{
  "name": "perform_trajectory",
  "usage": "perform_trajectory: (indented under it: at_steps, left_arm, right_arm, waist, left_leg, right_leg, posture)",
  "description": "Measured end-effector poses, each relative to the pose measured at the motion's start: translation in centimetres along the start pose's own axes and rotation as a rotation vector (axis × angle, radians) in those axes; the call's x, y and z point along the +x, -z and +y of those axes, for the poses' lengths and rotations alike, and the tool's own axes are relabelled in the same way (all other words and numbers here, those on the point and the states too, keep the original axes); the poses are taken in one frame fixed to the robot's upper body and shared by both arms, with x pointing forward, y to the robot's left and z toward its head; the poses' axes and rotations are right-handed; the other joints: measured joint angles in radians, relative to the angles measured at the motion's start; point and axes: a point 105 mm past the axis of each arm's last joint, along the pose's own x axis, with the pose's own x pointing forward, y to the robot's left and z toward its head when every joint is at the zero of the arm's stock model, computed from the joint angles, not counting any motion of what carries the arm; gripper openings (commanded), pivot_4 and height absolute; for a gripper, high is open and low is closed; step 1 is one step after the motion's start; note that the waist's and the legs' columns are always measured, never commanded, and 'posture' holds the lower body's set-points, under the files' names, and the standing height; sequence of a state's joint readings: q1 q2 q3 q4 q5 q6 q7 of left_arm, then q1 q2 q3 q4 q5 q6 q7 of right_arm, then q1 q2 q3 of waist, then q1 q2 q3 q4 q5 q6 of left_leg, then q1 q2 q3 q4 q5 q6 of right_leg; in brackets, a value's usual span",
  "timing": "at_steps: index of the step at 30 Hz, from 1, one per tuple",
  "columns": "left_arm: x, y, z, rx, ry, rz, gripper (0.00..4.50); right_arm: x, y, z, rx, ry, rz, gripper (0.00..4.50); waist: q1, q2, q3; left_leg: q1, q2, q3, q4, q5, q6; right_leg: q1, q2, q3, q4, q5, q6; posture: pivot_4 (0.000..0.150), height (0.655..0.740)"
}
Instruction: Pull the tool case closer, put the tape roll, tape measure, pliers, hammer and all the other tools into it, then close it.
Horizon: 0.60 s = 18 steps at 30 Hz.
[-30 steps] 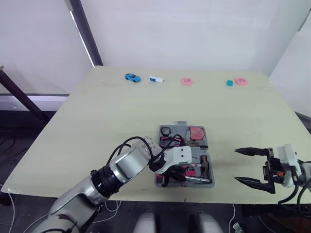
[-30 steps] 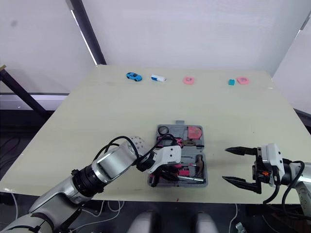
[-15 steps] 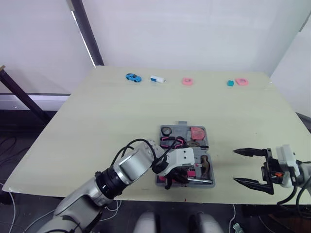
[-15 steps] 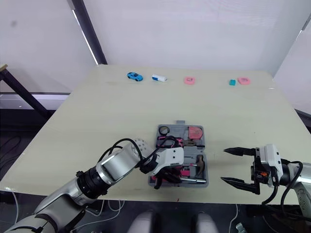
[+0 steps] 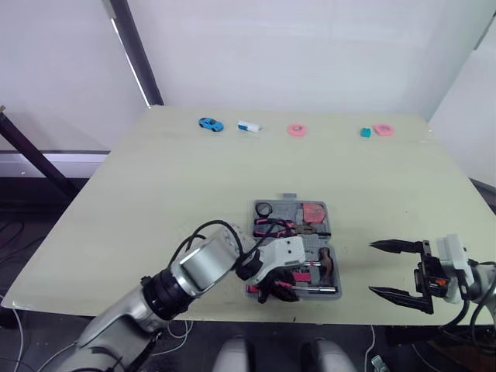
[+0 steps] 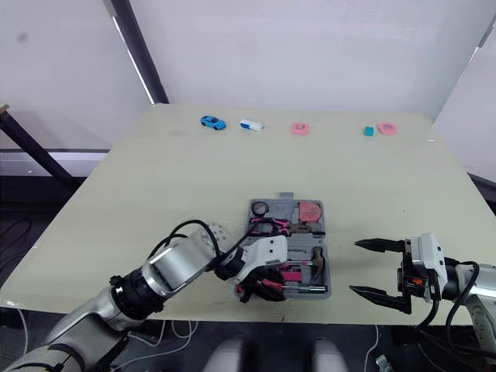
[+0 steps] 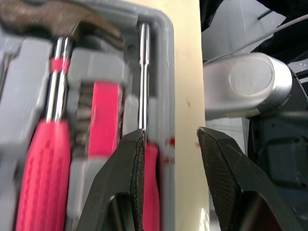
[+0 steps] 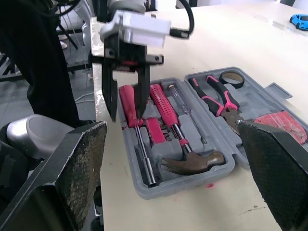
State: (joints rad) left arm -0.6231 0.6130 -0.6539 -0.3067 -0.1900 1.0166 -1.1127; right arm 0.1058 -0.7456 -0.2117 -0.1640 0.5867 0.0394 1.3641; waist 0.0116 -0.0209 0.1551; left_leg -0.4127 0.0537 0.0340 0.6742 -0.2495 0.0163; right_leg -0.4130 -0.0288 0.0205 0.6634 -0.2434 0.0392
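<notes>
Your left claw [image 7: 169, 135] is open and sits at the near left corner of the tool case [image 8: 190, 180]. Its two fingers straddle the case's near wall. One finger [image 7: 132, 159] is inside the case against the red handle of the screwdriver [image 7: 143, 77], and the other is outside over the bare counter [image 5: 178, 194]. Nothing is gripped between them.

The case lies open on the counter near its front edge, and your left claw is right on it. The hammer [image 8: 168, 113] lies in its slot just beyond the screwdriver from that claw, parallel to it, with its pink grip towards the claw and its head at the far end. A pink bit holder [image 7: 103, 115] sits between the two tools. Farther from the left claw, in the other half of the case, you can see the pliers [image 8: 221, 98], the tape roll [image 8: 222, 77] and the red tape measure [image 5: 313, 211].

Your right claw [image 5: 373, 269] is spread wide and holds nothing. It hovers near the counter's front edge, well apart from the case, with its fingers pointing towards the case's right wall.

Well beyond both claws, along the counter's far edge, there is a blue toy car [image 5: 208, 123], a small white and blue item [image 5: 249, 125], two pink pieces [image 5: 296, 130] and a small teal block [image 5: 365, 132].
</notes>
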Motion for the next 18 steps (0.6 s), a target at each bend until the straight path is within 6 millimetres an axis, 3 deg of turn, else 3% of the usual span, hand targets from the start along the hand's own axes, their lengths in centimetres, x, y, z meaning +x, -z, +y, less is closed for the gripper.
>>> perform_trajectory:
  at_steps: [10, 13, 15, 18]
  left_arm:
    - [-3.2, -1.0, 0.8, 0.020, -0.018, -0.244, 1.81]
    - [-3.6, -0.9, 1.1, 0.037, -0.013, -0.351, 1.05]
    - [-3.0, 0.2, 1.1, 0.042, 0.003, -0.390, 0.22]
    - [-2.1, 1.0, 1.0, 0.076, 0.025, -0.403, 0.09]
  right_arm:
    - [0.3, 0.0, 0.1, -0.001, 0.011, -0.008, 4.50]
    - [0.4, 0.1, 0.1, -0.004, 0.010, -0.012, 4.50]
    - [0.7, 0.0, 0.1, -0.009, 0.005, -0.017, 4.50]
    - [0.8, -0.1, -0.2, -0.021, 0.005, -0.017, 4.50]
  waist:
    - [0.000, 0.000, 0.000]
    - [0.000, 0.001, 0.000]
    - [0.000, 0.001, 0.000]
    - [0.003, 0.001, 0.000]
  left_leg:
    - [0.000, 0.000, 0.000, 0.000, 0.000, 0.000]
    - [0.001, 0.000, 0.001, 0.000, 0.000, 0.000]
    - [0.001, 0.000, 0.001, 0.000, 0.000, 0.000]
    - [0.000, 0.000, 0.001, 0.000, 0.000, 0.000]
  right_leg:
    - [0.000, 0.000, 0.000, 0.000, 0.000, 0.000]
    - [0.000, 0.000, 0.000, 0.000, 0.000, 0.000]
    - [0.000, 0.000, 0.000, 0.000, 0.000, 0.000]
    - [0.000, 0.000, 0.000, 0.000, 0.000, 0.000]
  posture:
    - [0.150, 0.7400]
    - [0.150, 0.7400]
    - [0.150, 0.7400]
    - [0.150, 0.7400]
